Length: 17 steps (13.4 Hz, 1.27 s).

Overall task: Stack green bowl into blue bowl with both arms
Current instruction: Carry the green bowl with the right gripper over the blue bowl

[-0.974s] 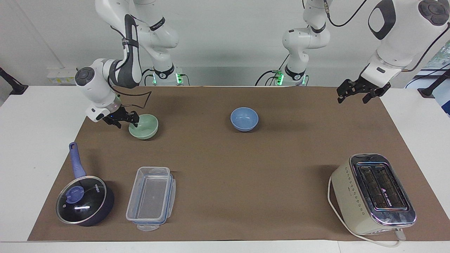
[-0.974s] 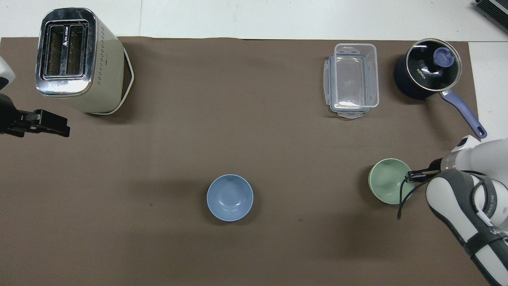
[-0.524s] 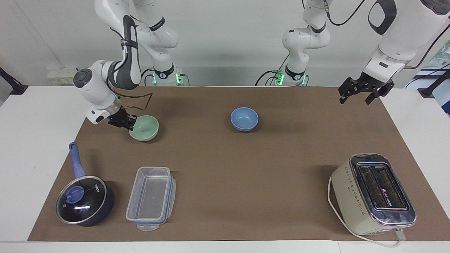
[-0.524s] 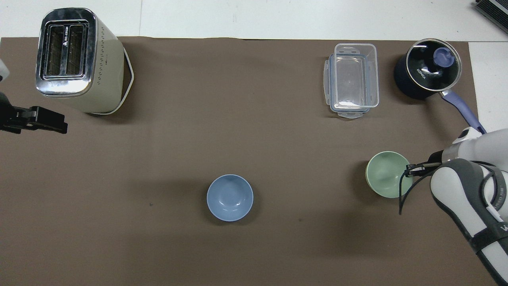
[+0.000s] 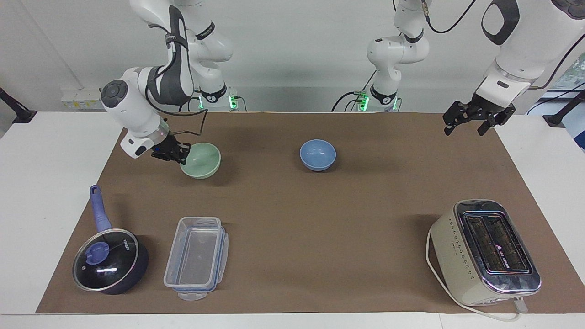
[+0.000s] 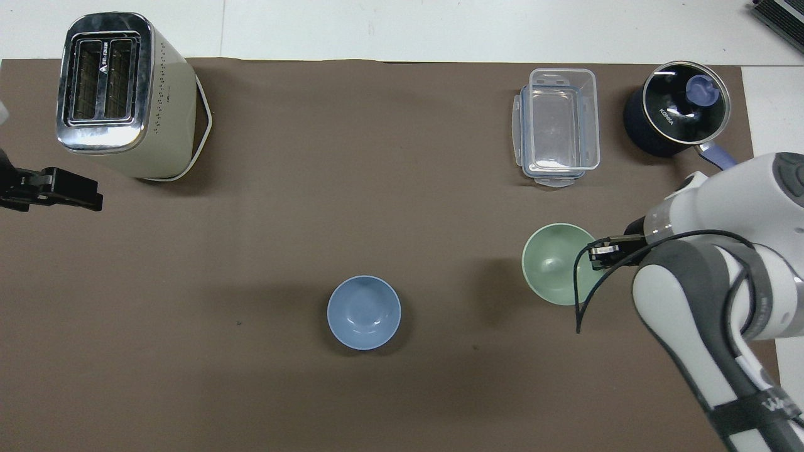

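Note:
My right gripper [image 5: 182, 153] is shut on the rim of the green bowl [image 5: 203, 160] and holds it a little above the brown mat, toward the right arm's end of the table. The same gripper [image 6: 597, 249] and green bowl [image 6: 553, 263] show in the overhead view. The blue bowl [image 5: 317, 154] stands upright and empty on the mat near the middle, apart from the green bowl; it also shows in the overhead view [image 6: 364, 312]. My left gripper [image 5: 464, 131] is open and empty in the air over the mat's edge at the left arm's end, also seen from overhead [image 6: 69, 194].
A cream toaster [image 5: 486, 251] stands at the left arm's end, farther from the robots. A clear plastic container [image 5: 196, 258] and a dark blue lidded saucepan [image 5: 109, 260] stand at the right arm's end, farther from the robots than the green bowl.
My right gripper has closed on the green bowl's rim, lifted it off the mat and carried it toward the blue bowl. The left gripper has barely moved.

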### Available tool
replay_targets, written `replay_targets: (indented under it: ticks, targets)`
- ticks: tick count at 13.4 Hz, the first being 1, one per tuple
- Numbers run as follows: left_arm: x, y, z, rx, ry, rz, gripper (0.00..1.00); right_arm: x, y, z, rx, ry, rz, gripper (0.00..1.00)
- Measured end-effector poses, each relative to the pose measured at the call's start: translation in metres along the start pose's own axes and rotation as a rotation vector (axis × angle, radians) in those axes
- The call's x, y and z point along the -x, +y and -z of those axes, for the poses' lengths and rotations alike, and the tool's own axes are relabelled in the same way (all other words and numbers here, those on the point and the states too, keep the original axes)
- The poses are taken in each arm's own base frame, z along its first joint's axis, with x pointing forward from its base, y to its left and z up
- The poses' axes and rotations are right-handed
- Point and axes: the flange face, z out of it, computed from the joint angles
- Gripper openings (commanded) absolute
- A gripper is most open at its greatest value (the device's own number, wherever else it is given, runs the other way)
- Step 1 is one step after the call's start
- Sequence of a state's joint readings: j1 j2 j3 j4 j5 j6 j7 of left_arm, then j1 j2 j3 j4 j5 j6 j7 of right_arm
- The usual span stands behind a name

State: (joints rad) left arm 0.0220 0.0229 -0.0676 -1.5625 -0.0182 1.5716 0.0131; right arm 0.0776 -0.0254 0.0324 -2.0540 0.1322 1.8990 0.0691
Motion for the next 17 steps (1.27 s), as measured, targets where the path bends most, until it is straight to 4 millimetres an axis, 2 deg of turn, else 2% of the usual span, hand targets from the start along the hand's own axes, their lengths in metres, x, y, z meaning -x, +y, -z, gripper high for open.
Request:
replay_targets:
  ticks: [3,5,7,10,13,17]
  targets:
    - [0.0,-0.001,0.0,0.0,0.0,0.001,1.0,0.011,-0.072,0.004,0.013,0.012,-0.049,0.0]
    - [0.0,0.0,0.0,0.0,0.0,0.001,1.0,0.021,-0.109,0.004,0.007,0.016,-0.07,0.0]
    - [0.0,0.0,0.0,0.0,0.0,0.001,1.0,0.024,-0.124,0.005,-0.038,0.012,-0.082,0.0]
    - [0.0,-0.001,0.0,0.0,0.0,0.001,1.0,0.025,-0.134,0.008,-0.061,0.02,-0.087,0.0]
    - [0.0,-0.001,0.0,0.0,0.0,0.001,1.0,0.031,-0.167,0.009,-0.069,0.042,-0.12,0.0]
    - [0.0,-0.001,0.0,0.0,0.0,0.001,1.0,0.041,-0.206,-0.006,-0.072,0.05,-0.12,0.0]
